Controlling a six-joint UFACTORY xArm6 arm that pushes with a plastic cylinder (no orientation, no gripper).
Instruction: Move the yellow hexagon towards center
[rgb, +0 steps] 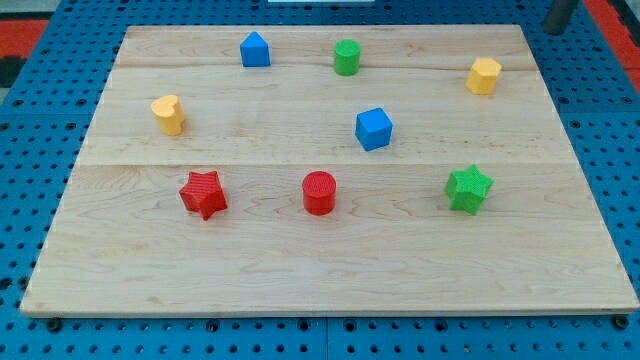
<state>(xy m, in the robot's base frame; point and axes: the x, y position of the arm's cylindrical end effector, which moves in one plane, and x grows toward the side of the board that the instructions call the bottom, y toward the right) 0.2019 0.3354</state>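
Observation:
The yellow hexagon (484, 75) sits near the board's top right corner. My tip (552, 30) shows at the view's top right, just beyond the board's right edge, by its top right corner, up and to the right of the yellow hexagon and apart from it. The blue cube (374, 128) lies near the board's middle, down and to the left of the hexagon.
On the wooden board (320, 270) are also a blue house-shaped block (255, 49), a green cylinder (346, 57), a yellow heart (168, 113), a red star (203, 193), a red cylinder (319, 192) and a green star (468, 189). A blue perforated surface (20, 150) surrounds the board.

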